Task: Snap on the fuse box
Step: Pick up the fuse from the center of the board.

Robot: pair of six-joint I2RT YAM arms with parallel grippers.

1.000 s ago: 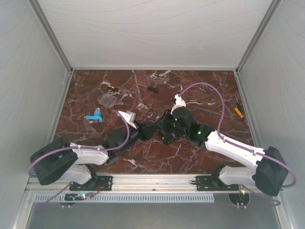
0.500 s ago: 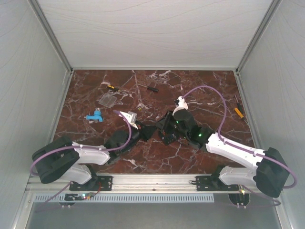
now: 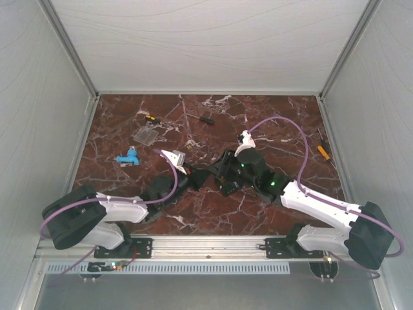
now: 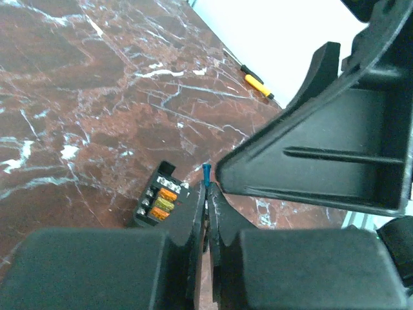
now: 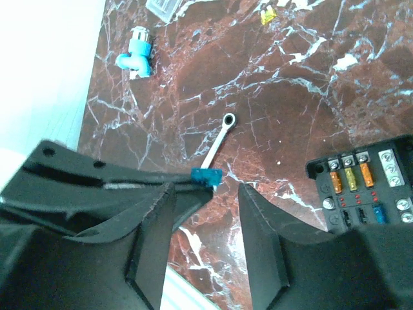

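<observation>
Red-brown marbled bench (image 3: 110,129), white enclosure walls (image 3: 213,45) on three sides.

- Left hand (image 4: 206,194): clenched on a small blue fuse (image 4: 206,172), just left of the fuse box (image 4: 157,201).
- Right hand (image 5: 206,194): released, fingers standing apart, tips close to the blue fuse, just left of the fuse box.
- Fuse box: flat on the bench near mid-bench, open face up, orange and yellow fuses showing.
- Small silver wrench (image 5: 218,141): near, to the fuse box's left.
- Blue fitting (image 5: 137,55) and clear cover (image 3: 147,134): well apart, far left of the fuse box.
- Yellow-handled screwdriver (image 4: 258,84): well to its right, by the wall.
</observation>
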